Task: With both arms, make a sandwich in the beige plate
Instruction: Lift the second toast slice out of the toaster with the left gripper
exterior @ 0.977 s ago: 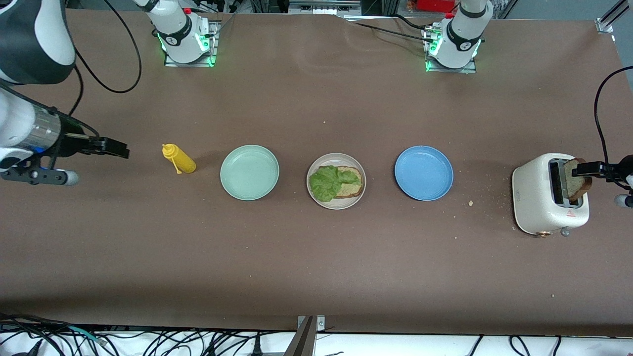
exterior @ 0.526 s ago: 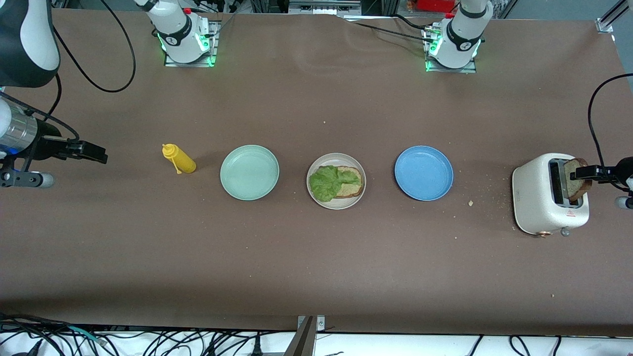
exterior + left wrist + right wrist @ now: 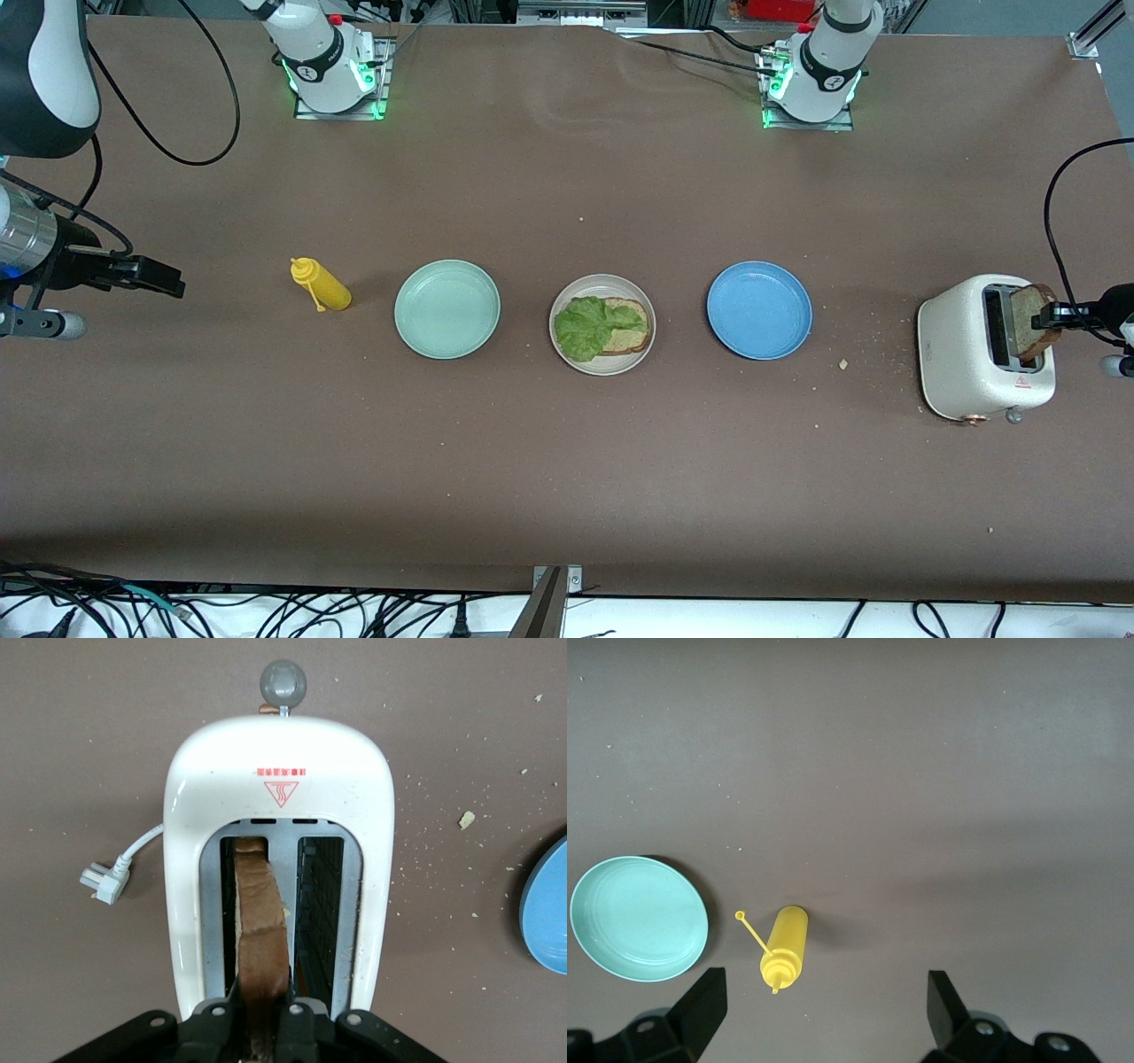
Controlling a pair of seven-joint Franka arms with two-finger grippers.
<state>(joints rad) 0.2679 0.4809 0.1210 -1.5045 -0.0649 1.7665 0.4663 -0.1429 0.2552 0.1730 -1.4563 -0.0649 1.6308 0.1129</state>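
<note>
One coarse brown toast slice (image 3: 261,930), pinched.

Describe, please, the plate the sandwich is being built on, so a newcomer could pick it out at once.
Three round plates sit in a row across the middle of the brown table. The beige plate is the middle one, between the mint green plate and the blue plate. It alone holds food: toast under lettuce.

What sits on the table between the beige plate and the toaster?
In the front view, only the blue plate lies between the beige plate and the toaster, plus scattered crumbs on the table.
</note>
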